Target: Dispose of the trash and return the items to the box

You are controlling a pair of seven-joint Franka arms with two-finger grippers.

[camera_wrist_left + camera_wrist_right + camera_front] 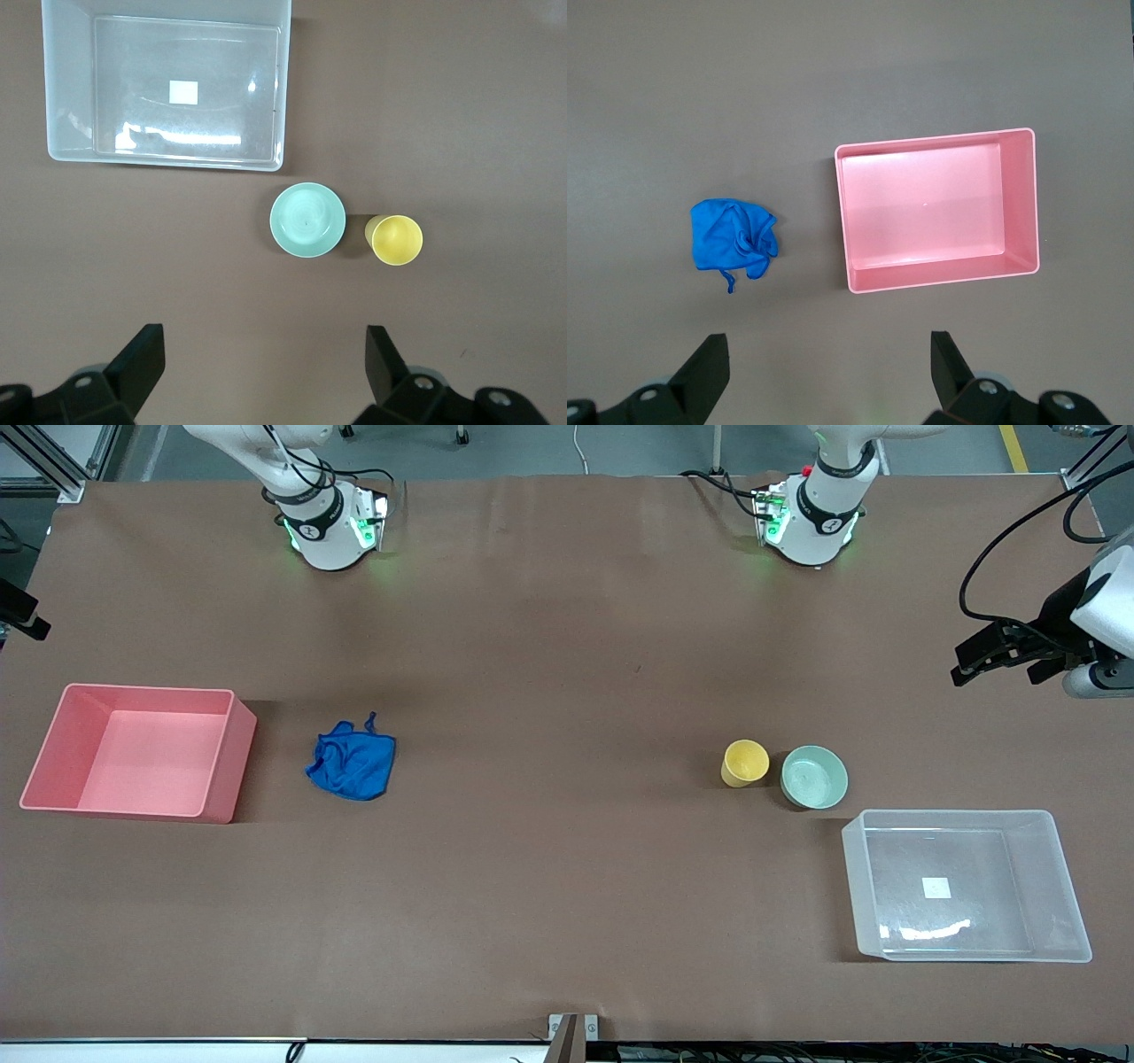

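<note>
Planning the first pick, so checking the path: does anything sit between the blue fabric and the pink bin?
Nothing visible does. The blue fabric lies beside the pink bin with only bare table between them. The right gripper hangs open above both, holding nothing. The cup and bowl sit toward the left arm's end.

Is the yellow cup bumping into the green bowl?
Apart. In the left wrist view, a strip of brown table shows between the yellow cup and the green bowl, so they sit side by side without touching.
</note>
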